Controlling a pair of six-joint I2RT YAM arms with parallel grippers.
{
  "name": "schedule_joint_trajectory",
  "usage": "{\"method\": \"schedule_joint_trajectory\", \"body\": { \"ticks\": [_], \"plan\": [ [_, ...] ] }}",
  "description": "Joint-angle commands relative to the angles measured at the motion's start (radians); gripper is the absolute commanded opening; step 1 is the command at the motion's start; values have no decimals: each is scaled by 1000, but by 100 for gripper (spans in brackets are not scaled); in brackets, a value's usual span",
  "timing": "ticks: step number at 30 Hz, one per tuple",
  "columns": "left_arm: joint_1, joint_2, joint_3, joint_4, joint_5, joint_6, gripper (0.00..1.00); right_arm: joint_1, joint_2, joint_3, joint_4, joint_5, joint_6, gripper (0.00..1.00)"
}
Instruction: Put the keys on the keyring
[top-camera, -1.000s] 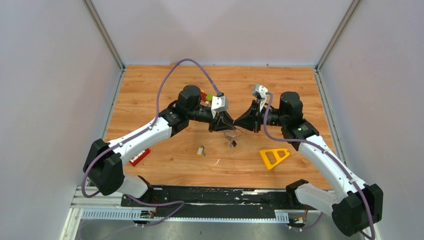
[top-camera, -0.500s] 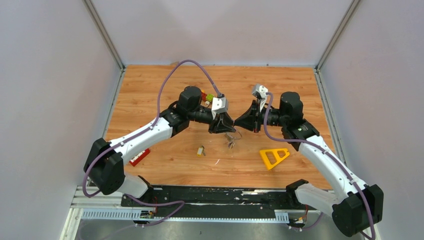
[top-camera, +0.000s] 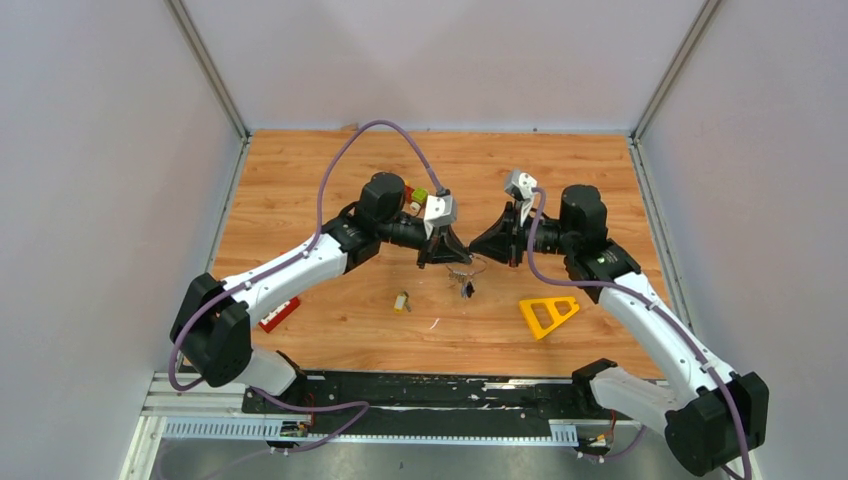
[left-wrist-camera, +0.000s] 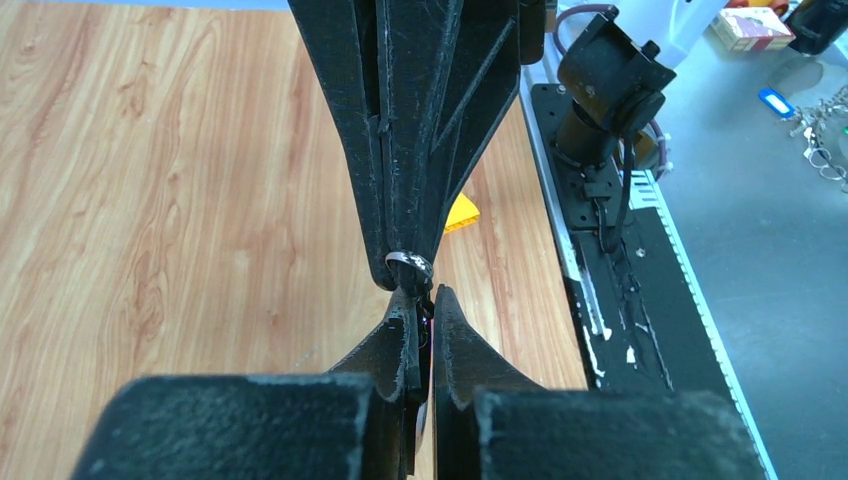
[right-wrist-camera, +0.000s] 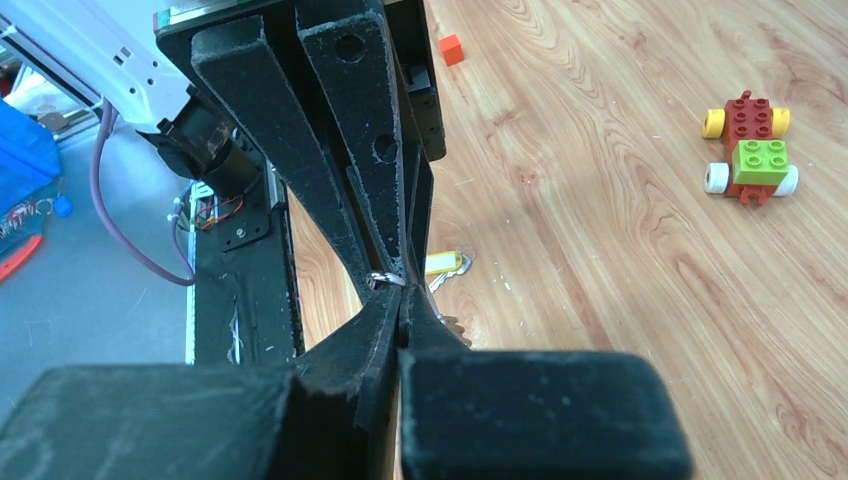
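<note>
The thin silver keyring (top-camera: 468, 265) hangs above mid-table between my two gripper tips. My left gripper (top-camera: 455, 255) comes from the left and my right gripper (top-camera: 480, 250) from the right, both shut on the ring, tip to tip. The ring shows at the meeting tips in the left wrist view (left-wrist-camera: 410, 262) and the right wrist view (right-wrist-camera: 385, 279). Keys (top-camera: 466, 288), one with a black head, dangle under the ring. A key with a pale yellow tag (top-camera: 401, 301) lies on the table, also in the right wrist view (right-wrist-camera: 444, 264). The blue-tagged key is not visible on the table.
A yellow plastic triangle (top-camera: 548, 313) lies right of centre. A red-green-yellow toy car (top-camera: 414, 194) stands behind the left gripper. A red block (top-camera: 279, 314) lies at the near left. A small silver piece (top-camera: 435, 323) lies near the front.
Both grippers stay tip to tip on the ring, almost still. The dangling keys have swung slightly to the right.
</note>
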Motion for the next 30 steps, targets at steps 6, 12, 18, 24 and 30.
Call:
{"method": "schedule_joint_trajectory", "body": {
  "ticks": [6, 12, 18, 24, 30],
  "plan": [
    [-4, -72, 94, -336, 181, 313, 0, -1, -57, 79, -234, -64, -349, 21],
    [-6, -94, 113, -500, 218, 487, 0, 0, -85, 114, -366, -189, -538, 51],
    [-31, -91, 130, -622, 231, 602, 0, 28, -79, 116, -325, -277, -547, 57],
    [-47, -76, 160, -703, 241, 679, 0, 118, -61, 128, -329, -276, -579, 60],
    [-59, -68, 166, -732, 252, 719, 0, 179, -33, 118, -314, -258, -592, 56]
  ]
}}
